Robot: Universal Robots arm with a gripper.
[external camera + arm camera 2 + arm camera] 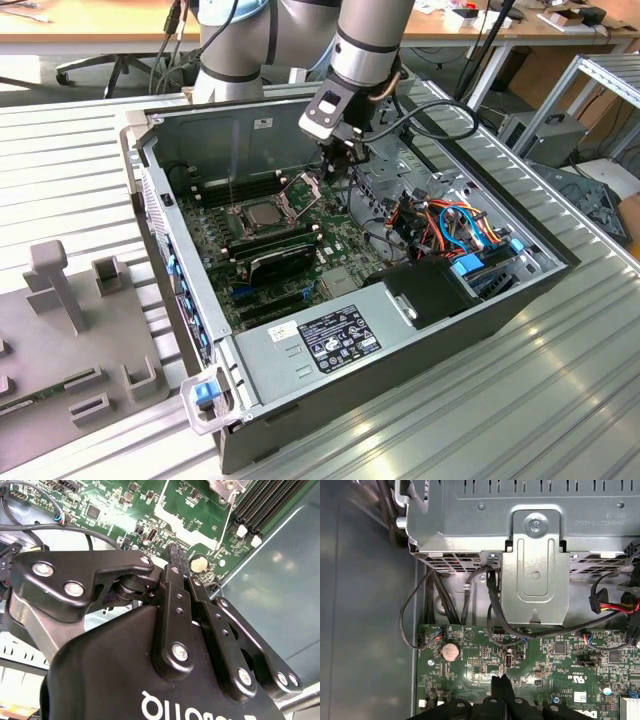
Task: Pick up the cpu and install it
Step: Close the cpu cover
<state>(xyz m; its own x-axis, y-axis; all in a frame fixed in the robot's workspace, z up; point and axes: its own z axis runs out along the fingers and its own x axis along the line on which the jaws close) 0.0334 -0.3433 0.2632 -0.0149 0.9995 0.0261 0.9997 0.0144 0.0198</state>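
Observation:
In the exterior view the cpu (262,212), a small square chip with a dull silver top, lies flat in the socket on the green motherboard (335,238) inside the open computer case. The socket's metal frame (304,188) stands tilted up beside it. My gripper (341,172) hangs just to the exterior view's right of that frame, above the board and apart from the cpu. In the first wrist view its black fingertips (496,684) are pressed together over the board with nothing between them. The second wrist view shows the gripper (176,555) from behind its black linkage.
Long black memory sticks (282,243) lie in slots near the socket. A grey metal drive cage (535,580) and black cables (492,610) border the board, with a round coin battery (450,651) near the fingertips. Coloured cables (450,225) fill the case's right side. A grey fixture (70,290) stands outside.

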